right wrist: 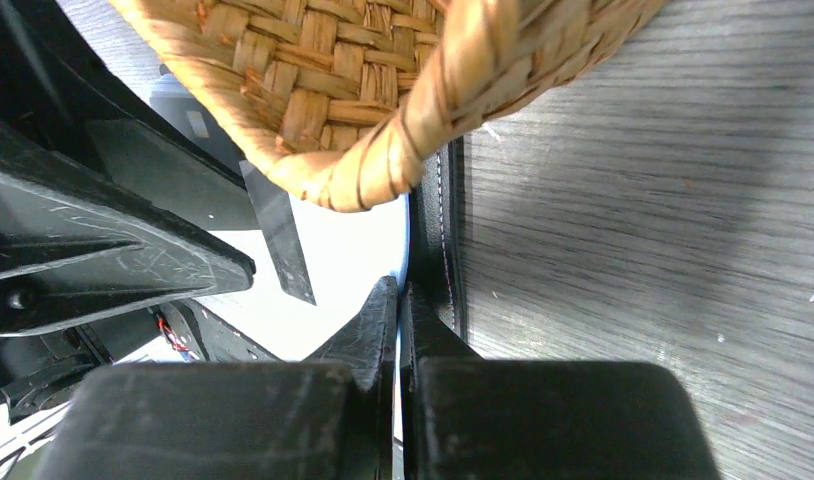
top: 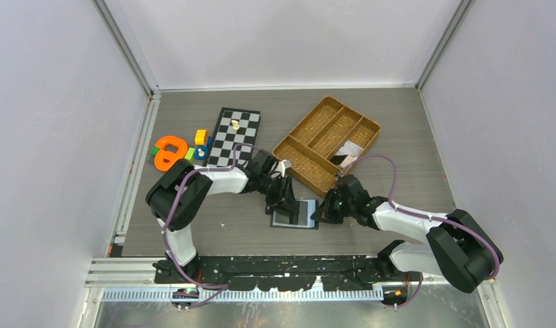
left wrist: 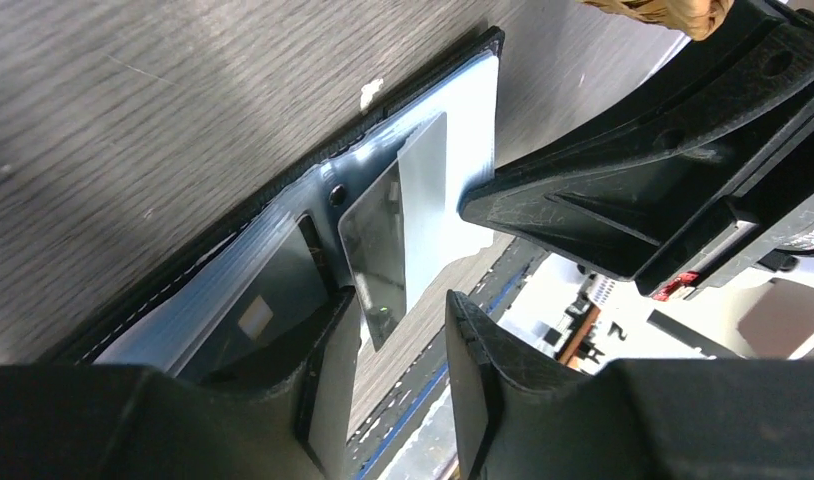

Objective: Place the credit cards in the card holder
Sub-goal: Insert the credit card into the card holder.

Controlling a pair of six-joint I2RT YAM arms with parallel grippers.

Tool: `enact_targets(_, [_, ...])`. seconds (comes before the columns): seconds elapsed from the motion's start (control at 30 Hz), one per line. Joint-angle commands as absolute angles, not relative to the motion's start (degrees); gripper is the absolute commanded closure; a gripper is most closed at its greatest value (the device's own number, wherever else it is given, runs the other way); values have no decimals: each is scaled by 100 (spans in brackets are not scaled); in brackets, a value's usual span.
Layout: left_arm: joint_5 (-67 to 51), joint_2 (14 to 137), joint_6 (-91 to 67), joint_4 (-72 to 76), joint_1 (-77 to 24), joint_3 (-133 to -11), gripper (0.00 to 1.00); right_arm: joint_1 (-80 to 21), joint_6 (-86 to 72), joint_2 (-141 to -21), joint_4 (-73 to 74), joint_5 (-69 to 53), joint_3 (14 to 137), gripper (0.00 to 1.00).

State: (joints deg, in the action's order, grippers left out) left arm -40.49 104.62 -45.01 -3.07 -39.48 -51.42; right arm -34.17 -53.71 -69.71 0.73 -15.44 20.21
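The card holder [top: 299, 213] lies open on the table between the two arms, its bluish-grey pockets facing up. In the left wrist view a dark card [left wrist: 375, 255] and a white card [left wrist: 428, 195] stick out of a pocket of the card holder [left wrist: 233, 270]. My left gripper [left wrist: 401, 300] is open just behind the dark card's free end, and nothing is pinched between its jaws. My right gripper [right wrist: 398, 285] is shut on the thin right edge of the card holder [right wrist: 445, 230]. More credit cards [top: 348, 151], whitish and dark, rest in the woven tray.
The brown woven divided tray [top: 299, 160] stands just behind the card holder and overhangs the right wrist view. A chessboard [top: 235, 137] with one piece and orange and coloured toys [top: 169, 152] sit at the back left. Both grippers are close together over the holder.
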Motion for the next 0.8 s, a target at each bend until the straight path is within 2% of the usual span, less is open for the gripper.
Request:
enact_targets(0.0, [-3300,10159,-3844,-1419,-3911,-5392,59,-3423,-5309,-6840,396,-1240,1951,99])
enact_targets(0.23, [-3316,10014,-3793,-1587,-3943,-5413,56,-3425,-5322,-6813,392,-1272,1952,98])
enact_targets(0.43, [-3480,10102,-4003,-1216,-4038,-5304,58,-3424,-5367,-6716,414,-1277,1944,77])
enact_targets(0.5, [-3478,10082,-4036,-1111,-4051,-5271,58,-3422,-5375,-6655,479,-1254,1942,74])
enact_targets(0.77, [-3561,10160,-4080,-966,-4113,-5255,58,-3424,-5399,-6498,581,-1177,1912,77])
